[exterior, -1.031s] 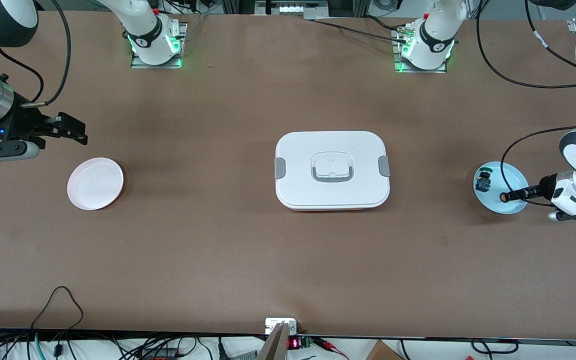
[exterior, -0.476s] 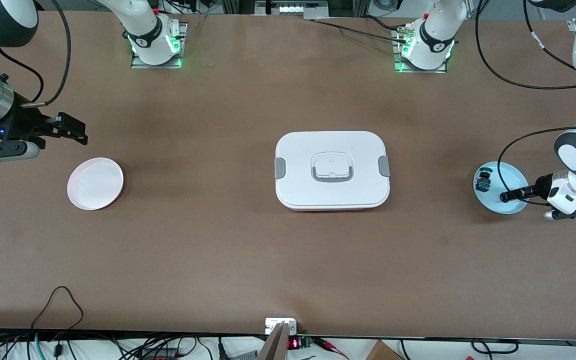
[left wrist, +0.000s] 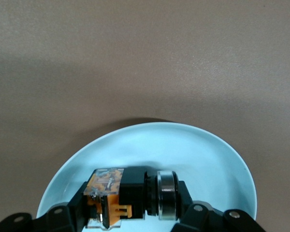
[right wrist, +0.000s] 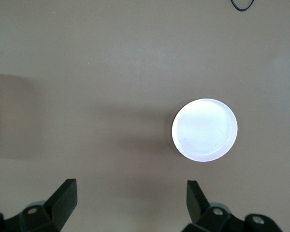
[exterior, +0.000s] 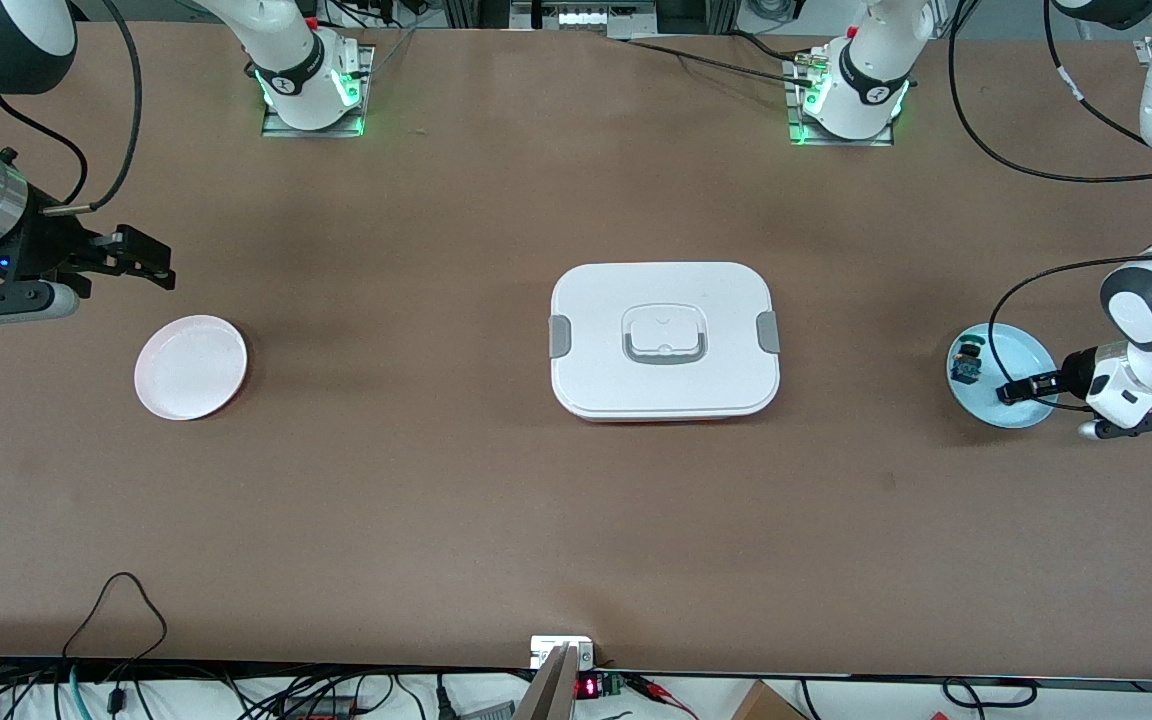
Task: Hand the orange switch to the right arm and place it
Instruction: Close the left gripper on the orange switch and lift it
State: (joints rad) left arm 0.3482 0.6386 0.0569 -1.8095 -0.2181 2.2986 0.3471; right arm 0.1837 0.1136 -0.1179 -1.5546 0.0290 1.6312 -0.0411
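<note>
One switch pickup is in hand: the orange switch (left wrist: pixel 128 195) is clamped in the left gripper (exterior: pixel 1014 390) over the blue plate (exterior: pixel 1026 352); the right gripper (exterior: pixel 151 262) waits wide open near the white plate (exterior: pixel 190 367); lift and handover are called for next.

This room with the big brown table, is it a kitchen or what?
Probably a robot lab, not a kitchen. Two robot arms are bolted along the table edge, cables trail at its rim, and the left gripper grips the orange switch over a blue plate while the right gripper waits open above a white plate.
</note>
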